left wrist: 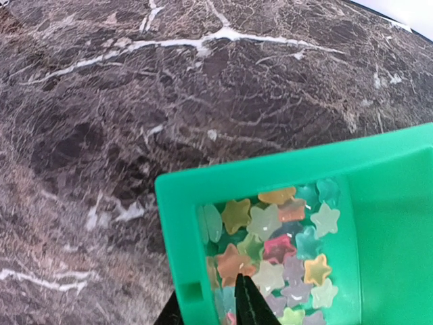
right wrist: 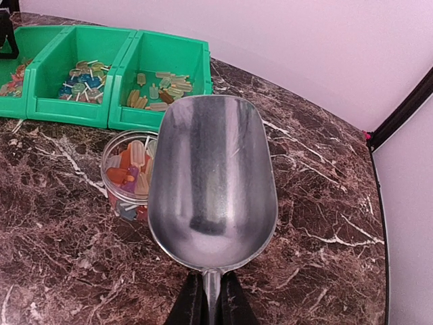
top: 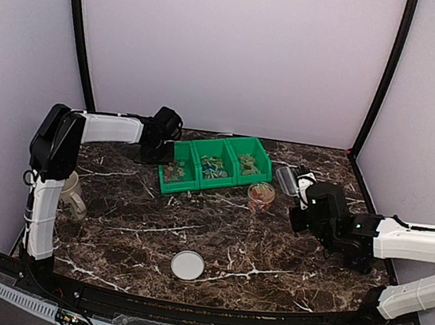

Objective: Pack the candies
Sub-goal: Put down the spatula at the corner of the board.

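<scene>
The candies lie in a green three-compartment bin (top: 218, 148): star-shaped ones (left wrist: 277, 247) in the left compartment, more in the middle (right wrist: 81, 78) and right (right wrist: 159, 91) ones. A clear jar (right wrist: 128, 177) in front of the bin holds popsicle-shaped candies; it also shows in the top view (top: 260, 197). My left gripper (left wrist: 206, 303) straddles the bin's left end wall, one finger inside, one outside, part open. My right gripper (right wrist: 210, 301) is shut on the handle of an empty metal scoop (right wrist: 211, 179), held just right of the jar.
A white round lid (top: 187, 265) lies near the front middle of the marble table (top: 224, 235). A beige cup-like object (top: 73, 196) stands by the left arm. Purple walls and black posts enclose the back and sides.
</scene>
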Controlling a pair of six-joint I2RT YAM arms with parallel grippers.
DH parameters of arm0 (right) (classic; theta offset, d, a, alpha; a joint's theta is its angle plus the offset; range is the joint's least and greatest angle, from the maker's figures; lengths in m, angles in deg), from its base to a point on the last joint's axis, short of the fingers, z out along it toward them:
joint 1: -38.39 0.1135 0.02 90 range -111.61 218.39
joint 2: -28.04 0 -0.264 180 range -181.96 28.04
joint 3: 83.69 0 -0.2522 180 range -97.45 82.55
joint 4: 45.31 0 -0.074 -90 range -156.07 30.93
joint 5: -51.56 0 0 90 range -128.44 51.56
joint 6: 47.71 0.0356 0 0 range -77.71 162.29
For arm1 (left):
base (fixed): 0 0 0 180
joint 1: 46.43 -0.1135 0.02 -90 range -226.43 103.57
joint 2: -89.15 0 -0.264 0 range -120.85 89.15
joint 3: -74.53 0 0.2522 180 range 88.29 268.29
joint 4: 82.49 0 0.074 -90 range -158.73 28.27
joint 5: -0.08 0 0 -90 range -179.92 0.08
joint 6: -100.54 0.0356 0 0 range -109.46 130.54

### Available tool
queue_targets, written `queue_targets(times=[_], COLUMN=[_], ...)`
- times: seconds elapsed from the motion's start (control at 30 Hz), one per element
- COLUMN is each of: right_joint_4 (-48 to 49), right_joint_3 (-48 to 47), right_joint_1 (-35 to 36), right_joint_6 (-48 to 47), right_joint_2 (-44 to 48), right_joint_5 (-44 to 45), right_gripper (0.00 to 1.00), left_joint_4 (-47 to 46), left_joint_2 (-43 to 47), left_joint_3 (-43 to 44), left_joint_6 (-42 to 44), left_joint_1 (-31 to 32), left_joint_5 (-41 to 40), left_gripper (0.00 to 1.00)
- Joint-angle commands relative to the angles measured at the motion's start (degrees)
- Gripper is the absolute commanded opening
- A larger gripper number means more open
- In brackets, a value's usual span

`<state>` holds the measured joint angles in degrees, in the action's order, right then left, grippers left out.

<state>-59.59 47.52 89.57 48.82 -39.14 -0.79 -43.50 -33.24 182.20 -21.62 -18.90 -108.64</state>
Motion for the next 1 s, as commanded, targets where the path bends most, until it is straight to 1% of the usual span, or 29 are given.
queue_targets(times=[0.0, 0.13, 0.2, 0.4, 0.5, 0.67, 0.83, 0.97], right_joint_4=[1.0, 1.5, 2.3, 4.3, 6.0, 9.0, 12.3, 15.0], right_joint_3=[-1.1, -1.3, -1.3, -2.1, -2.3, -2.7, -5.0, -7.6], right_joint_1=[0.5, 0.3, -0.2, -3.5, -5.5, -9.5, -14.4, -17.3], right_joint_6=[1.4, 1.6, 1.7, 3.3, 3.9, 4.2, 3.2, 1.7], right_joint_2=[0.4, -1.3, -2.5, -7.2, -9.5, -13.7, -19.0, -25.9], right_joint_5=[2.8, 4.3, 5.0, 3.8, 2.5, -0.8, -7.0, -11.3], right_gripper=[0.00, 0.00, 0.00, 0.00, 0.00, 0.00, 0.00, 0.00], left_joint_4=[-0.6, -0.4, -0.2, 3.1, 4.4, 4.0, -1.0, -2.5], left_joint_2=[-2.6, -5.1, -5.7, -5.3, -3.2, 4.0, 13.8, 20.7], left_joint_3=[4.8, 8.9, 10.0, 13.3, 13.5, 10.3, 1.1, -4.3], left_joint_6=[2.9, 2.9, 2.9, 2.2, 1.2, -0.5, -2.5, -2.2], left_joint_1=[-0.4, -0.6, -0.6, -0.7, -0.8, -0.7, -0.3, 0.7], left_joint_5=[-1.3, -1.2, -1.0, 0.3, 0.7, 3.2, 7.6, 8.8], left_gripper=[0.24, 0.25, 0.27, 0.46, 0.55, 0.65, 0.75, 0.79])
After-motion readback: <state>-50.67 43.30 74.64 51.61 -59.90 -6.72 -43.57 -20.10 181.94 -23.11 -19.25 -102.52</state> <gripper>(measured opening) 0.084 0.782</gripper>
